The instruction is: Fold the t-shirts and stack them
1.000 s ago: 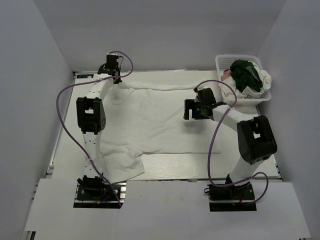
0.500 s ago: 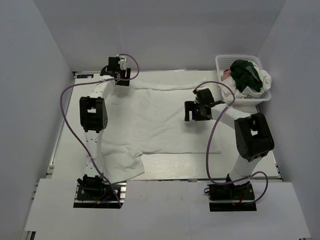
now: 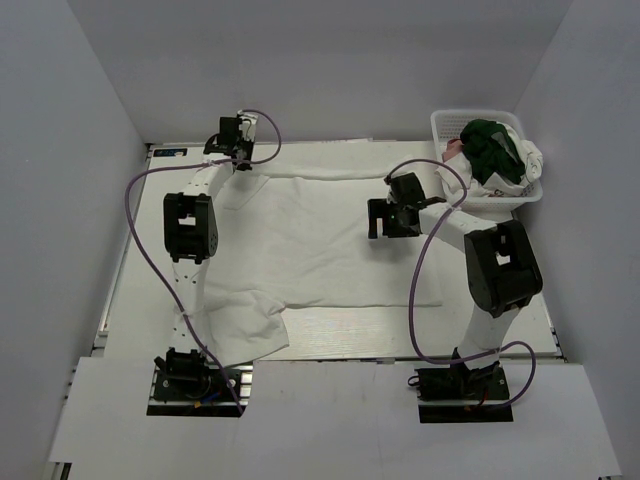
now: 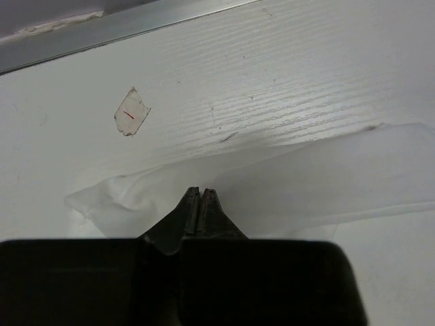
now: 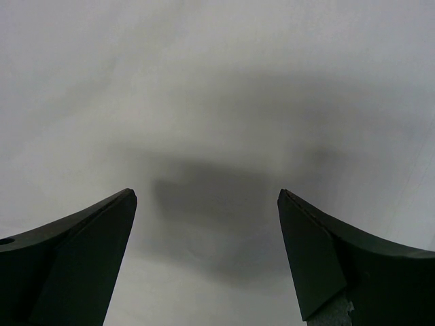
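Note:
A large white t-shirt (image 3: 320, 240) lies spread flat over the table, its near left corner bunched by the left arm's base. My left gripper (image 3: 241, 161) is at the shirt's far left corner, close to the back edge. In the left wrist view its jaws (image 4: 201, 192) are shut tip to tip over a thin flap of the shirt (image 4: 306, 183), and no cloth shows between them. My right gripper (image 3: 378, 218) hovers over the shirt's right part. Its fingers stand wide open over plain white cloth (image 5: 217, 102), with nothing between them (image 5: 207, 197).
A white lattice basket (image 3: 445, 122) stands at the far right corner, holding a dark green t-shirt (image 3: 490, 145), a pink one (image 3: 453, 148) and a white one (image 3: 527, 160). A small paper scrap (image 4: 132, 112) lies near the table's metal back rail (image 4: 136, 24).
My left gripper has shifted to the right along the back edge, over the shirt's far left corner. The right arm's elbow swung slightly left; its gripper stayed open over the shirt.

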Controlling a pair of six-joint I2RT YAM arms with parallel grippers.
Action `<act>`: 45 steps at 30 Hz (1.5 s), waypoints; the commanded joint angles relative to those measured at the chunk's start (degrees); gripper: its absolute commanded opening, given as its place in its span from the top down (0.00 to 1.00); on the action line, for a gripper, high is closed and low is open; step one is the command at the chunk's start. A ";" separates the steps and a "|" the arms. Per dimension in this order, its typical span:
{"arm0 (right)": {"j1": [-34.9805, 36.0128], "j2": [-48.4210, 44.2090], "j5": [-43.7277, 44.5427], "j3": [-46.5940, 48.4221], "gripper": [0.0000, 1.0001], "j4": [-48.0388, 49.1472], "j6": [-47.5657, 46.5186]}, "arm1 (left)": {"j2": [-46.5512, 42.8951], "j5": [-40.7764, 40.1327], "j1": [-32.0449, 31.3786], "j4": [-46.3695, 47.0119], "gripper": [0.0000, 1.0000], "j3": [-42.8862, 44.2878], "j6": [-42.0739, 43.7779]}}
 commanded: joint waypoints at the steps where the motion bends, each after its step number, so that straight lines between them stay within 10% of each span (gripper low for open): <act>1: 0.12 0.95 0.22 2.44 0.10 -1.10 -0.60 | -5.60 1.73 0.24 1.33 1.00 -0.31 1.18; 10: -0.23 0.43 0.66 0.60 0.10 -0.66 -1.57 | -3.24 25.33 -0.28 13.50 1.00 4.87 7.33; 19: -0.23 0.60 -0.22 0.86 0.10 -1.27 -1.57 | 10.39 29.50 -4.67 40.69 1.00 11.99 6.81; 24: -0.14 0.52 -1.01 1.22 0.10 -0.66 -2.01 | 9.08 16.61 -7.57 47.39 0.10 10.84 7.16; 29: -0.23 -2.46 -2.69 -1.16 0.10 2.15 -1.48 | 2.68 5.45 -7.58 46.59 0.00 7.62 0.85; 35: -0.40 -6.16 5.03 -1.43 0.10 1.64 2.46 | -14.43 -16.15 -7.06 32.12 0.00 -2.84 -12.86; 38: -0.40 -5.38 8.72 -0.02 0.10 -1.18 6.07 | -20.52 -23.98 -7.05 8.60 0.00 -6.45 -27.04; 45: -2.86 -1.86 13.93 5.94 0.10 -2.85 6.78 | -27.59 -24.62 -6.53 -15.79 0.00 -26.41 -37.93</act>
